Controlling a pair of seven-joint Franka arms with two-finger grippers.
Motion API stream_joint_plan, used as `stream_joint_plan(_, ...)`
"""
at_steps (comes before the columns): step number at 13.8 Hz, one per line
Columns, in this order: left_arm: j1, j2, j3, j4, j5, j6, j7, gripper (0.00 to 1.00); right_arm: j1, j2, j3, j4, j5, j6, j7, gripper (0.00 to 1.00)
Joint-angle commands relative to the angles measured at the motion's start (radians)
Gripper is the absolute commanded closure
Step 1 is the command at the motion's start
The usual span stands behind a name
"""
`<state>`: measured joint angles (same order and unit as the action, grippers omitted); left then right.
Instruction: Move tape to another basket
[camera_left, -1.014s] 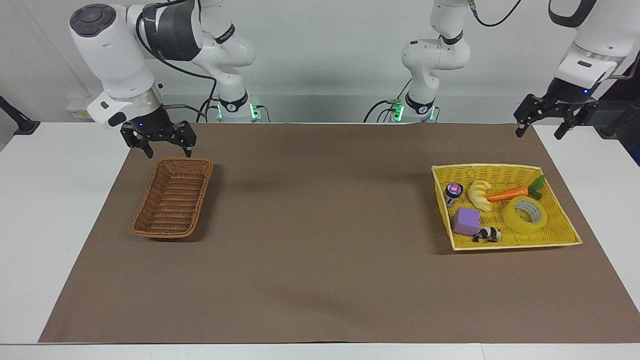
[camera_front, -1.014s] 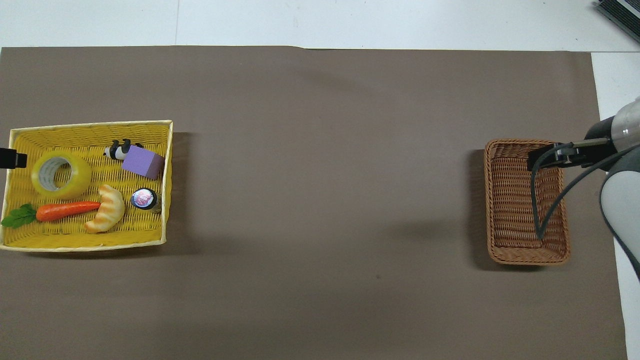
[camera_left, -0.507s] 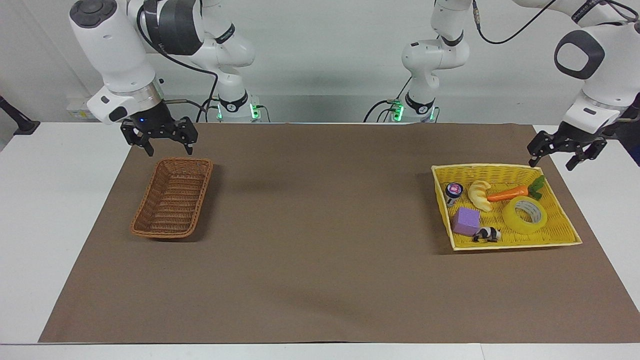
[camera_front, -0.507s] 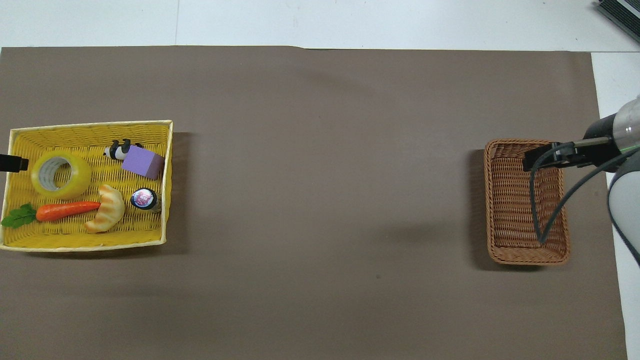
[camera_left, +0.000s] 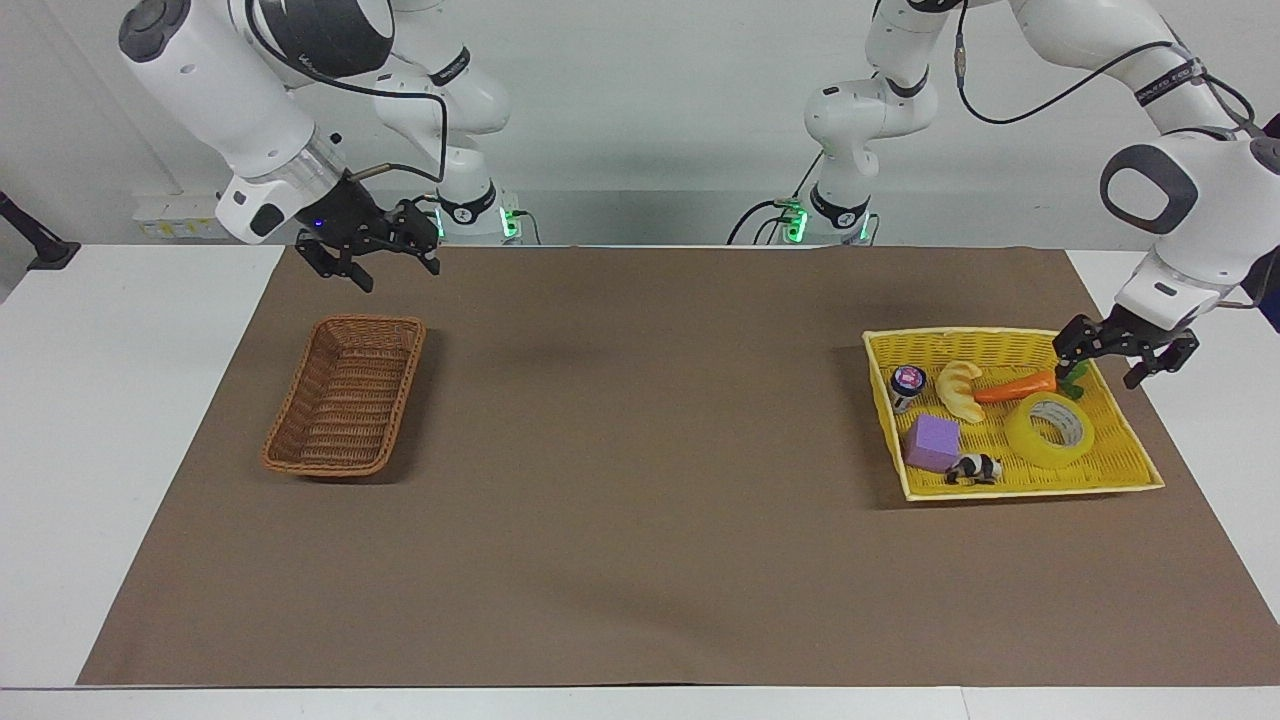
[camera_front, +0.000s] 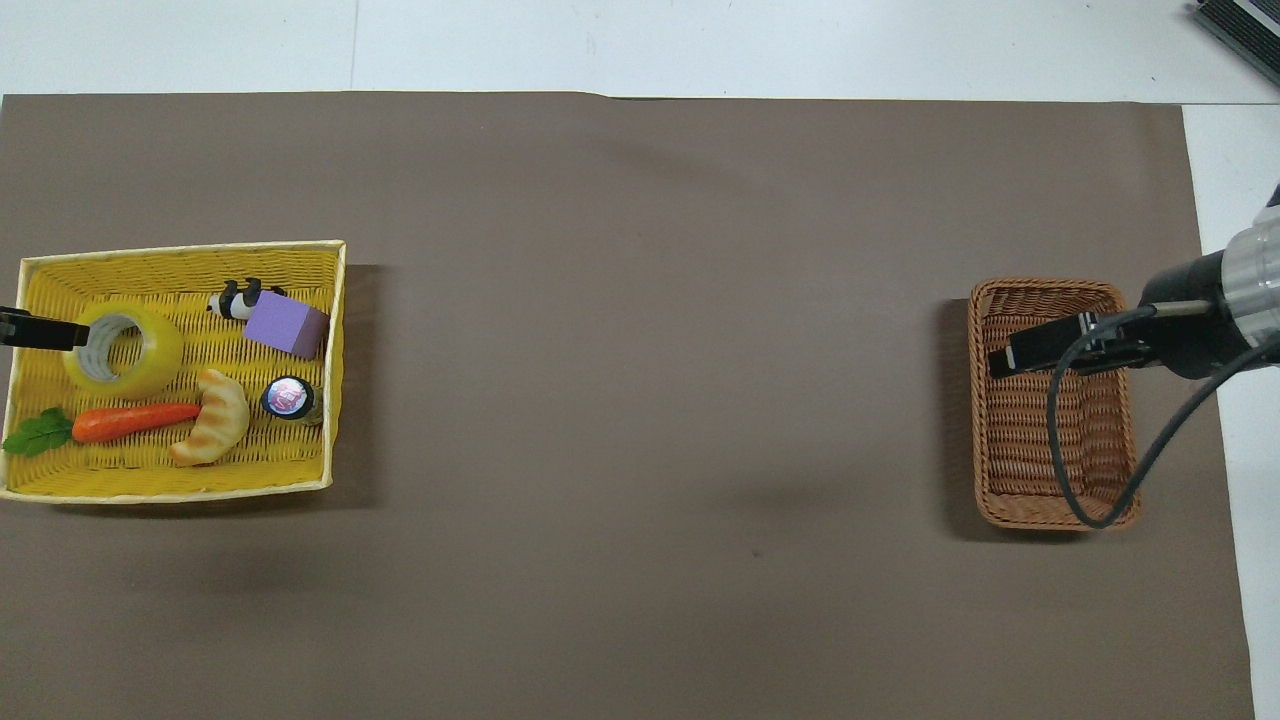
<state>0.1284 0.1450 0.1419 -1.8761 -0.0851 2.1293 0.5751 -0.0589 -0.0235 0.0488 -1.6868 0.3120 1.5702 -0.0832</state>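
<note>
Facing view: left gripper (camera_left: 1117, 362), fingers spread and empty, hangs over the yellow basket (camera_left: 1128, 436) rim beside the tape (camera_left: 1049, 430).
Overhead view: the tape (camera_front: 122, 350) lies in that basket's (camera_front: 180, 263) corner; the right gripper (camera_front: 1040, 345), spread, hovers over the brown basket (camera_front: 1045, 511).

Bright, even room light (from above) leaves soft shadows beside both baskets; everything looks sharp, without glare.
</note>
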Motion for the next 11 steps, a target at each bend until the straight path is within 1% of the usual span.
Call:
stream_joint_plan(1, 0.013, 0.039, -0.008, -0.014, -0.022, 0.067, 0.038, 0.00, -0.009, -0.047, 0.005, -0.065, 0.083, -0.002, -0.041, 0.00)
stream_joint_plan(2, 0.010, 0.051, -0.008, -0.017, -0.022, 0.083, 0.038, 0.00, -0.016, -0.046, 0.003, -0.073, 0.128, -0.009, -0.049, 0.00)
stream_joint_plan(4, 0.010, 0.079, -0.008, -0.020, -0.022, 0.106, 0.060, 0.00, -0.030, -0.044, 0.003, -0.096, 0.145, -0.015, -0.114, 0.00)
stream_joint_plan(6, 0.058, 0.077, -0.010, -0.023, -0.022, 0.095, 0.171, 0.00, -0.044, -0.041, 0.002, -0.106, 0.191, -0.015, -0.135, 0.00)
stream_joint_plan(7, 0.065, 0.080, -0.008, -0.032, -0.022, 0.104, 0.190, 0.00, -0.039, -0.041, 0.002, -0.106, 0.205, -0.013, -0.133, 0.00)
stream_joint_plan(8, 0.066, 0.093, -0.008, -0.032, -0.022, 0.128, 0.190, 0.00, -0.036, -0.035, 0.003, -0.113, 0.228, -0.015, -0.135, 0.00)
stream_joint_plan(9, 0.071, 0.128, -0.010, -0.026, -0.022, 0.185, 0.190, 0.00, -0.042, -0.032, 0.002, -0.131, 0.284, -0.015, -0.141, 0.00)
stream_joint_plan(10, 0.073, 0.148, -0.008, -0.023, -0.022, 0.216, 0.190, 0.00, -0.042, -0.032, 0.002, -0.143, 0.314, -0.012, -0.144, 0.00)
stream_joint_plan(11, 0.074, 0.159, -0.008, -0.023, -0.024, 0.228, 0.189, 0.00, -0.042, -0.027, 0.003, -0.145, 0.321, -0.007, -0.147, 0.00)
